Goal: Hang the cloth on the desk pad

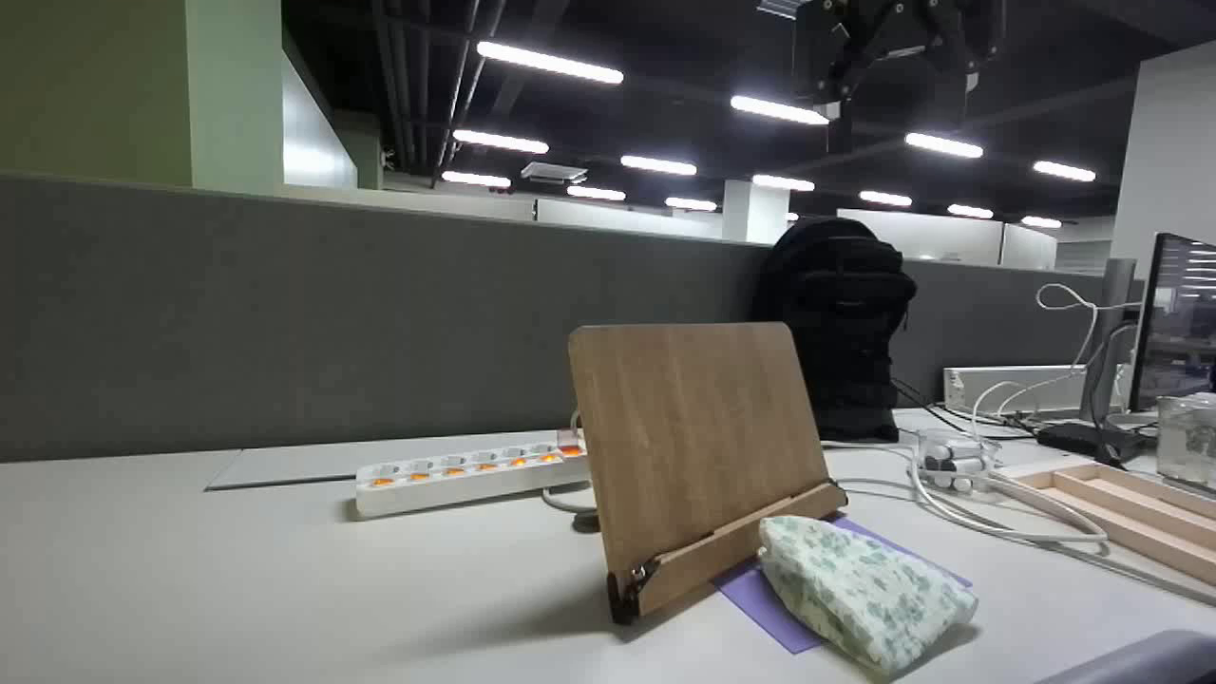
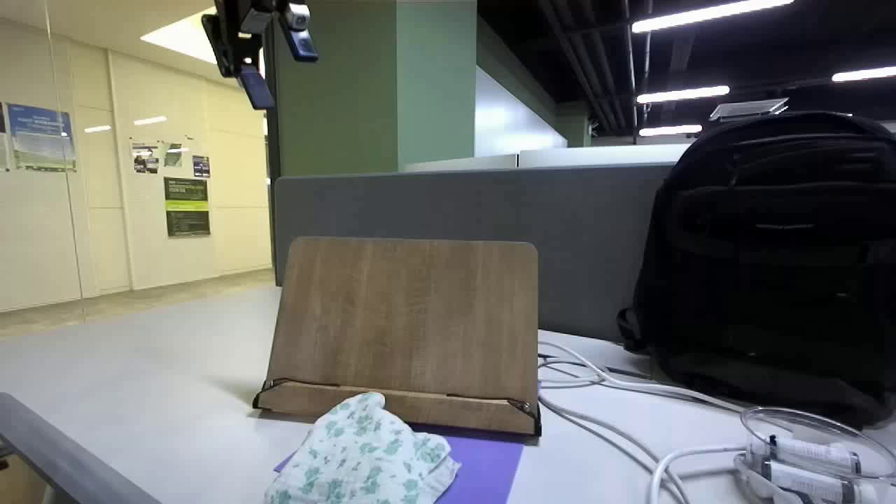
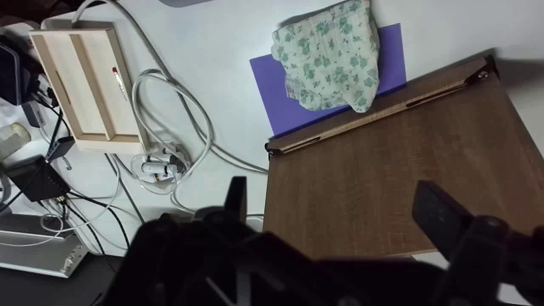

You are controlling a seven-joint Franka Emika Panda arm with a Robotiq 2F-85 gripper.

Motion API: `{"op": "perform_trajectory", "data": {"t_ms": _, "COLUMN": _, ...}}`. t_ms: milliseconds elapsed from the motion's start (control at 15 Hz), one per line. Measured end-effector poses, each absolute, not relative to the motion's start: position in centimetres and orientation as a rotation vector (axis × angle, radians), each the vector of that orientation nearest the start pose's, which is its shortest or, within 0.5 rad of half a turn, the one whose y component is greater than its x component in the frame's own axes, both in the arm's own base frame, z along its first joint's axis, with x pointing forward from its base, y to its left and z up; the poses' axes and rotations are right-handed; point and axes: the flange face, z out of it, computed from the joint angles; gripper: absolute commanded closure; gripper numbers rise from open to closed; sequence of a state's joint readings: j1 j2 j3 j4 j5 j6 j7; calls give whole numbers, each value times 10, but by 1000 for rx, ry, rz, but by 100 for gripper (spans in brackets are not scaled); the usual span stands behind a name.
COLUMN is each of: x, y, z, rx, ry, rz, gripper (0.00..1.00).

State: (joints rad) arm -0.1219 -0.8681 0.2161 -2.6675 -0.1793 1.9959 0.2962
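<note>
The cloth, whitish with green floral specks, lies rumpled in front of the board in both exterior views and in the wrist view. It rests partly on a flat purple sheet. One tip overlaps the board's front ledge in view; I cannot tell if it touches. The desk pad, a brown wooden board, stands tilted in both exterior views and fills the lower right of the wrist view. My gripper is open and empty, high above the table; its spread fingers show over the board in the wrist view.
A white power strip lies behind the board. A black backpack stands against the grey partition. White cables, a clear dish with small bottles and a wooden tray lie to one side, near a monitor.
</note>
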Motion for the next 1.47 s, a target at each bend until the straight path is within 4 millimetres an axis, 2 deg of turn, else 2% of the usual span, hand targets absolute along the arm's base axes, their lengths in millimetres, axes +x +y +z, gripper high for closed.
{"op": "perform_trajectory", "data": {"t_ms": 933, "x": 314, "y": 22, "z": 500, "rx": -3402, "ry": 353, "rz": -389, "gripper": 0}}
{"op": "perform_trajectory", "data": {"t_ms": 1067, "x": 316, "y": 18, "z": 490, "rx": -3401, "ry": 362, "rz": -348, "gripper": 0}}
{"op": "perform_trajectory", "data": {"t_ms": 1200, "x": 320, "y": 10, "z": 471, "rx": -3391, "ry": 370, "rz": -285, "gripper": 0}}
{"op": "perform_trajectory", "data": {"t_ms": 1467, "x": 331, "y": -9, "z": 417, "rx": -3353, "ry": 362, "rz": -137, "gripper": 0}}
